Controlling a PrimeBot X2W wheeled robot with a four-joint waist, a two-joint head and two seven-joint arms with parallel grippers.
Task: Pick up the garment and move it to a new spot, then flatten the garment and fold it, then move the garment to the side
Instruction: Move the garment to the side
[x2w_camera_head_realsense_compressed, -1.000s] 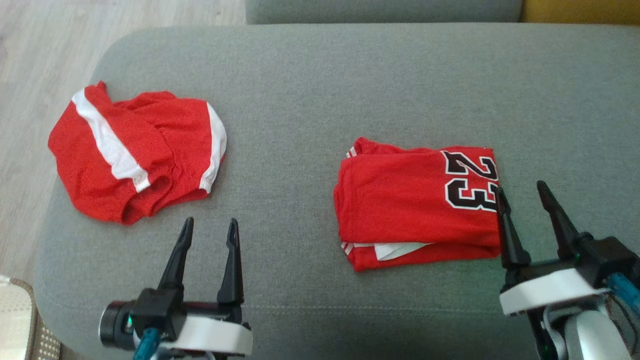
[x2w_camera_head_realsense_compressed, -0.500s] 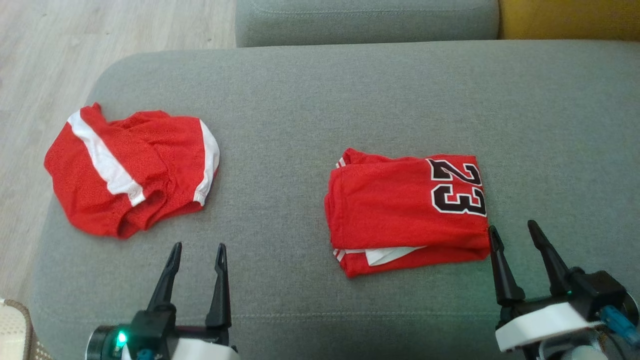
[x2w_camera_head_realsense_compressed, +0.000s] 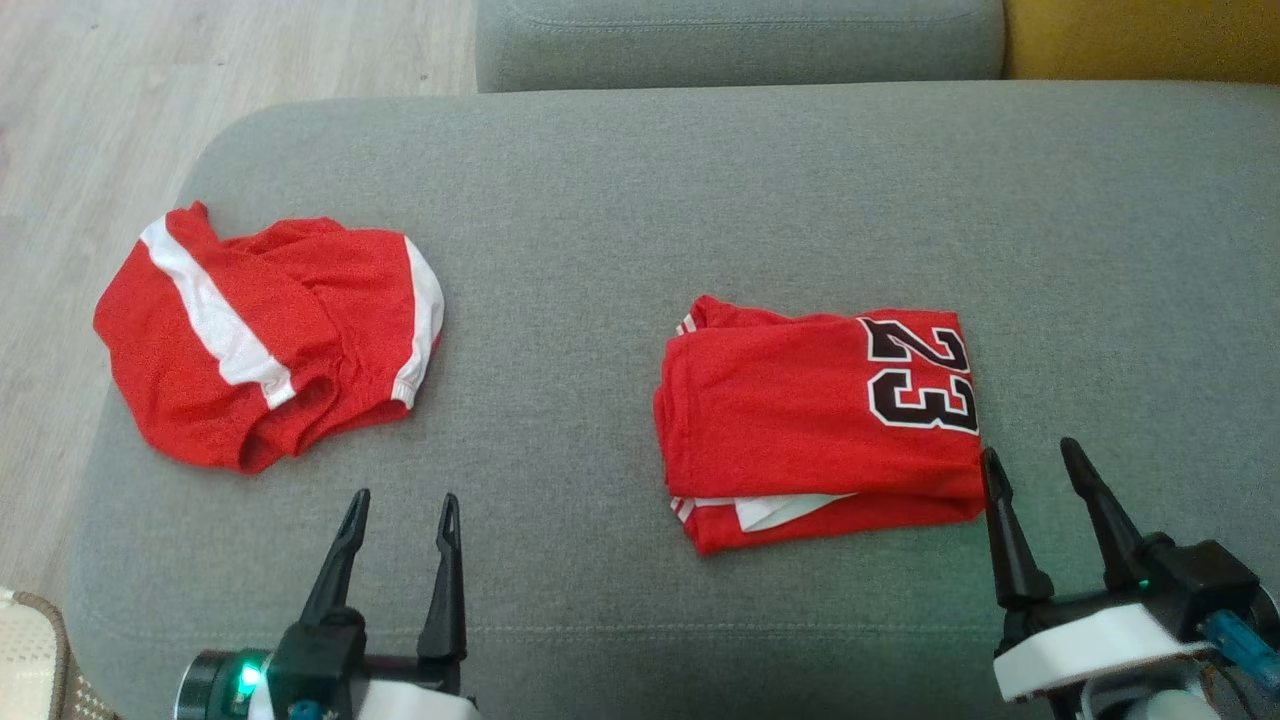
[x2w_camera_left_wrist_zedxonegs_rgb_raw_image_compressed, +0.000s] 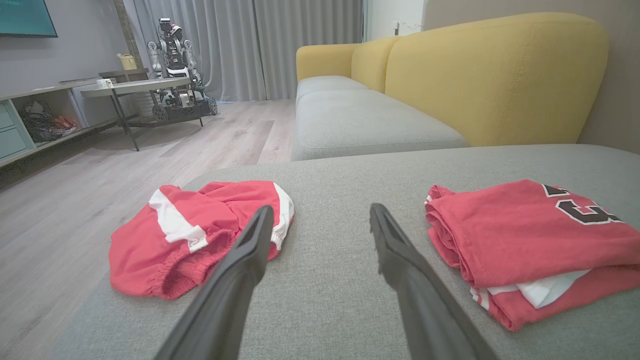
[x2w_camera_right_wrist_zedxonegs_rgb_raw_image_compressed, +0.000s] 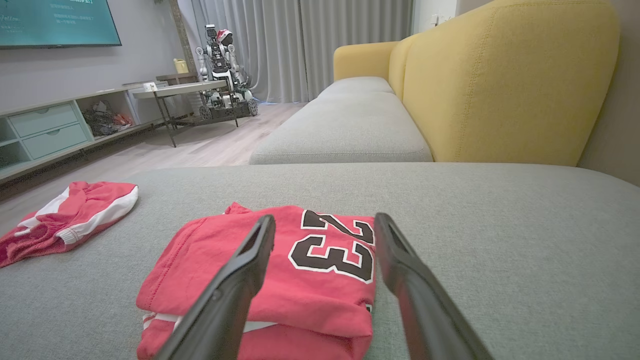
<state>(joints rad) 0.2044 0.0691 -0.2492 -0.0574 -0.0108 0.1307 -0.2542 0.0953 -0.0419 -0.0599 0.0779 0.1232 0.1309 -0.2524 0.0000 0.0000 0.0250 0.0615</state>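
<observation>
As seen from the head view, a folded red jersey (x2w_camera_head_realsense_compressed: 800, 430) is laid right of centre on a grey sofa cushion (x2w_camera_head_realsense_compressed: 650, 180), its long axis running left to right. A black, white-edged "23" is printed at its right end, the digits lying on their sides, the 2 farther from the robot and the 3 nearer. White lining and striped trim are exposed along the near edge. Red shorts (x2w_camera_head_realsense_compressed: 260, 340) with 2 white side stripes are bunched well apart at the cushion's left end. The left gripper (x2w_camera_head_realsense_compressed: 406, 495) is held over bare cushion between the 2 garments, jaws spread wide and holding nothing. The right gripper (x2w_camera_head_realsense_compressed: 1030, 447) is placed just beside the jersey's near right corner, jaws equally wide and empty; whether that corner is touched cannot be told.

From the left wrist view, the shorts (x2w_camera_left_wrist_zedxonegs_rgb_raw_image_compressed: 200, 235) are seen past the left jaw and the jersey (x2w_camera_left_wrist_zedxonegs_rgb_raw_image_compressed: 520, 235) to the right, with only part of the number visible.

From the right wrist view, the "23" is framed between the parted jaws of the right gripper (x2w_camera_right_wrist_zedxonegs_rgb_raw_image_compressed: 325, 219). Writing on a wall screen (x2w_camera_right_wrist_zedxonegs_rgb_raw_image_compressed: 55, 22) is too small to be read.
</observation>
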